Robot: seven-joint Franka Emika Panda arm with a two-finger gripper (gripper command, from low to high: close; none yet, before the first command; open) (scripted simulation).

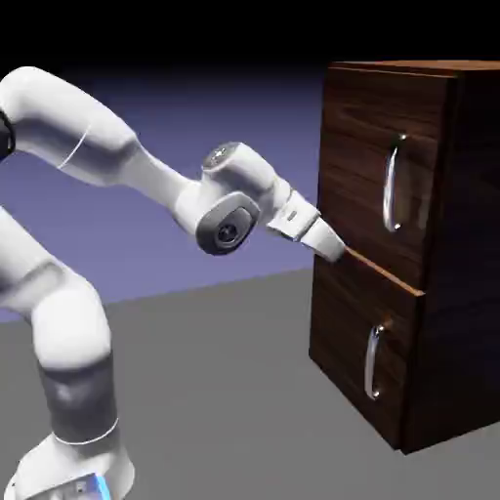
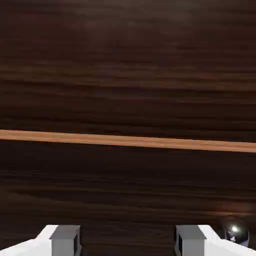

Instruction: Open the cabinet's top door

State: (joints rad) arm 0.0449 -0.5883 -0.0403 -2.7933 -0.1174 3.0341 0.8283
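Tool [image 2: 128, 242]: fingertips wide apart, nothing between them, close to the wood near the seam [image 1: 384, 271] between the two panels
Top door [image 1: 361, 166]: upper panel of the cabinet [image 1: 459, 254], looks closed
Top handle [image 1: 392, 186]: upright on that door, above the tool and toward the exterior view's right, apart from it
Step in hand: approach, it seems; no grip on the handle
Next move: likely raise the tool, line it up astride the bar, then close and pull

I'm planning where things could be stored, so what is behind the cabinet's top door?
Nothing behind the top door can be seen: it is shut and covers whatever space lies there. Only its front and curved silver handle show.
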